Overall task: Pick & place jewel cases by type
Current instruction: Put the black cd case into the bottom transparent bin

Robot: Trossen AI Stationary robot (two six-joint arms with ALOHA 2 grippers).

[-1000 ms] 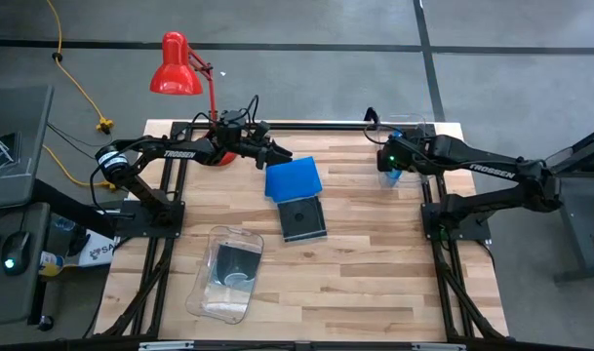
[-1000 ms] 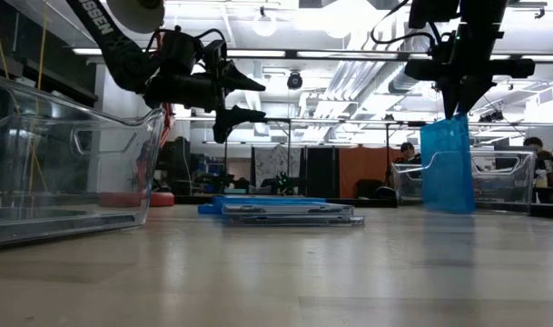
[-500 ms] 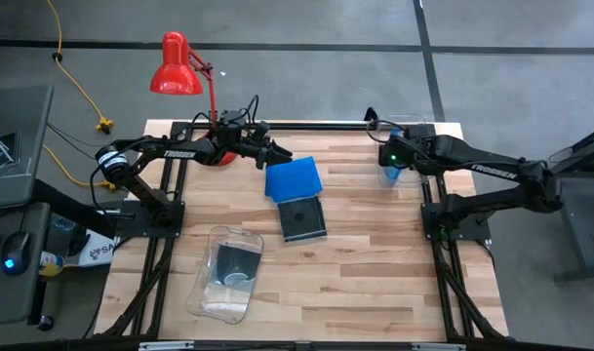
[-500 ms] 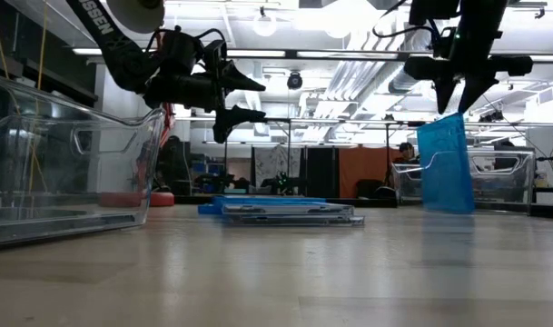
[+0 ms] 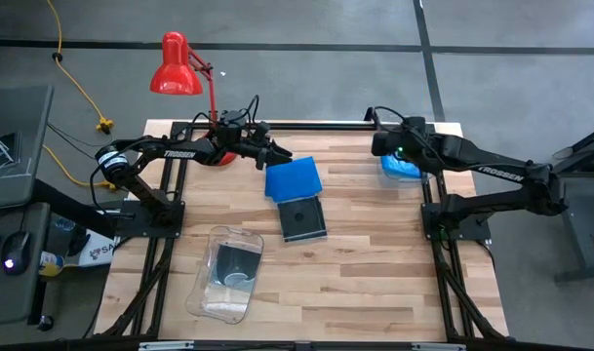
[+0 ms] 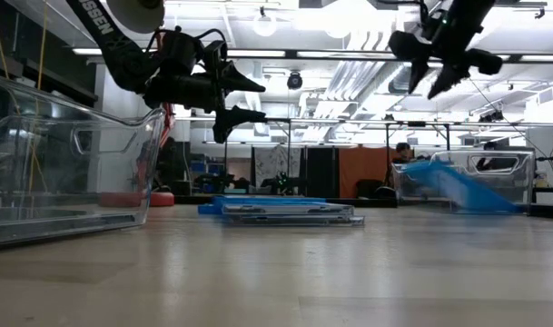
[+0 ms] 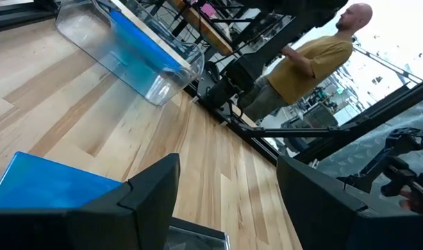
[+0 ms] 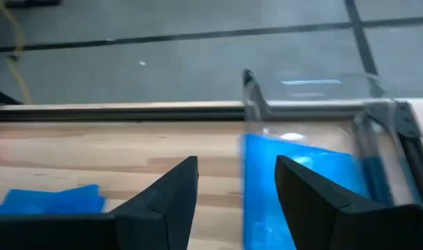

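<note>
Right gripper empty over the far-right bin; one blue case inside it, two cases left mid-table

Your right gripper (image 5: 382, 143) hangs with its fingers apart and holding nothing above the clear bin (image 5: 414, 127) at the table's (image 5: 375, 263) far right corner; a blue jewel case (image 5: 402, 168) lies tilted inside that bin, which looks like the blue sort's destination; your left gripper (image 5: 280, 156) waits near the far edge, fingers spread and empty, just beside the second blue jewel case (image 5: 293, 179); the dark jewel case (image 5: 302, 218) lies flat touching it on the near side, both toward the table's middle; a second clear bin (image 5: 225, 271) sits by the near left corner, seemingly for dark cases; open wood surrounds the pair, so you have free approach from either side.
</note>
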